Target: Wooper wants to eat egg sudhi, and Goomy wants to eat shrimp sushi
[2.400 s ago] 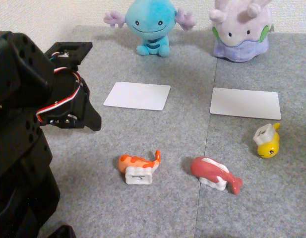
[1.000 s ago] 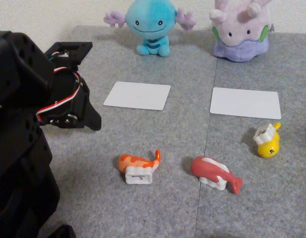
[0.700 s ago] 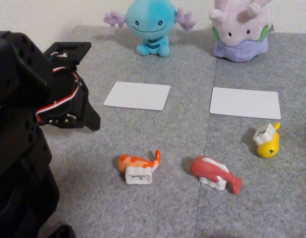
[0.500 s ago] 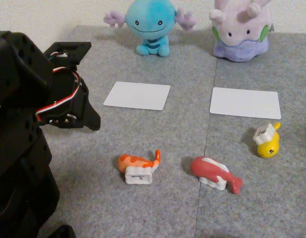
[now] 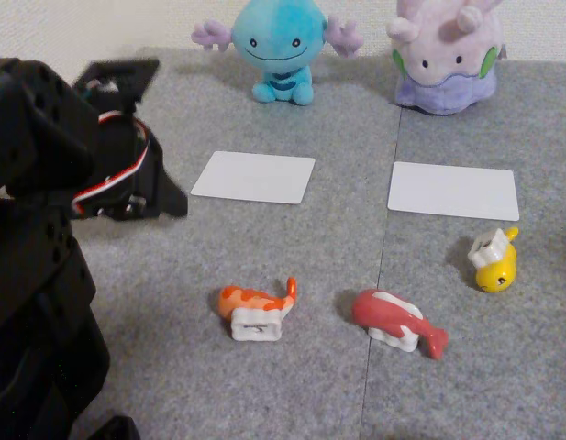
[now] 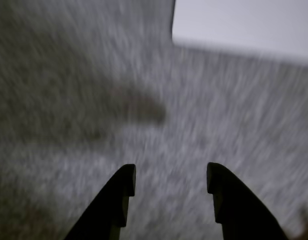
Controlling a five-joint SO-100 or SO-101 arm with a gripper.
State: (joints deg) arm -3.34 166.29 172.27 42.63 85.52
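1. In the fixed view the black arm (image 5: 53, 229) is occupying the left side, blurred near its top.
2. In the wrist view the gripper (image 6: 168, 182) is showing two dark fingers spread apart with nothing between them; the claw is released, above blurred grey mat (image 6: 69, 100).
3. Wooper (image 5: 275, 44) is sitting at the back of the mat, with a white card (image 5: 254, 177) lying in front of it.
4. Goomy (image 5: 445, 53) is sitting to the right of Wooper, with a second white card (image 5: 453, 191) lying in front of it.
5. The egg sudhi (image 5: 495, 261) is lying near the second card's front right corner.
6. The shrimp sushi (image 5: 257, 309) is resting in the foreground, left of a red-pink fish piece (image 5: 398, 322).
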